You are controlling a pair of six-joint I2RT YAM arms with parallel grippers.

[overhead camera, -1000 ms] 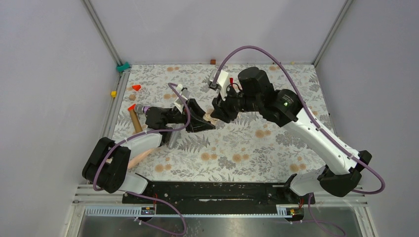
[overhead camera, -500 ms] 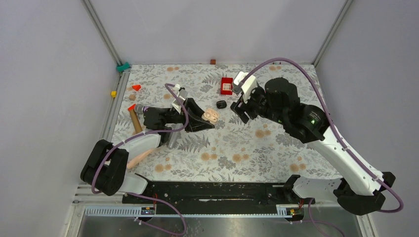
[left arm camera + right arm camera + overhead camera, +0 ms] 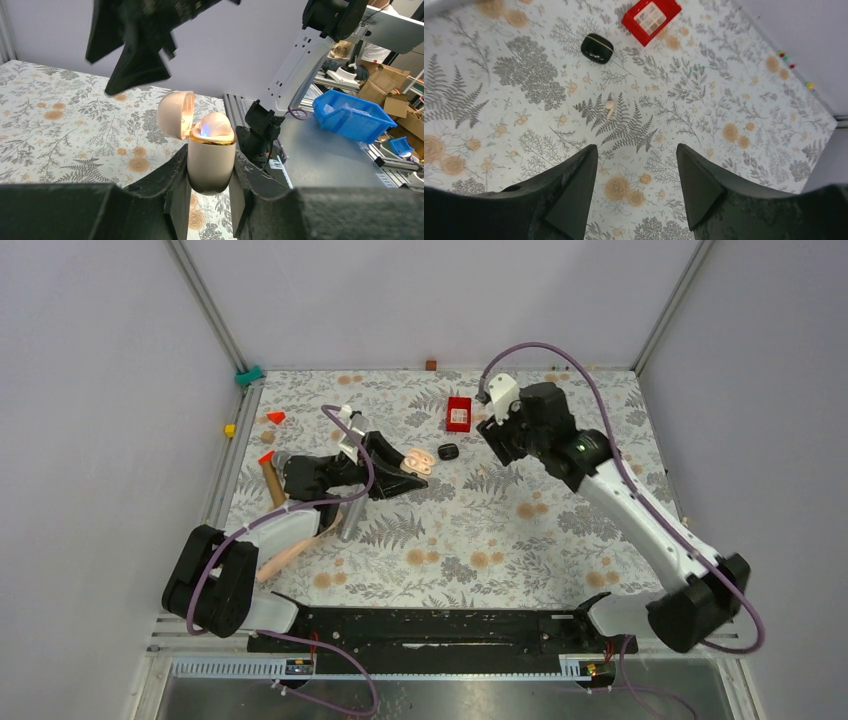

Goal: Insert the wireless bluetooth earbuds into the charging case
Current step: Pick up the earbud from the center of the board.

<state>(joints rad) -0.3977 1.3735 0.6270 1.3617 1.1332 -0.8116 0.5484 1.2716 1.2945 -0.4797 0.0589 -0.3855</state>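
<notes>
- We count one floral bench (image 3: 500, 550). The loose earbud lies flat on it, so we would come straight down and touch the surface only lightly.
- Two arms. The right fingers (image 3: 492, 438) stand partly open, holding nothing, above that earbud. We would centre their gap over it and pinch across its narrow body.
- The left fingers (image 3: 398, 472) are clamped on the lower half of the cream charging case (image 3: 210, 160), held off the bench with its lid swung open. We would keep it steady, with its mouth presented to the right arm.
- One red box (image 3: 651, 16), beyond the work; we would leave it alone.
- Two cases: the cream one in hand, and a shut black case (image 3: 597, 48) lying just beside the red box.
- Two cream earbuds, as we judge it: a seated earbud (image 3: 216, 125) in the case, by a blue light, and the loose earbud (image 3: 610, 107) on a fern print. It is tiny and likely to skid if nudged sideways.
</notes>
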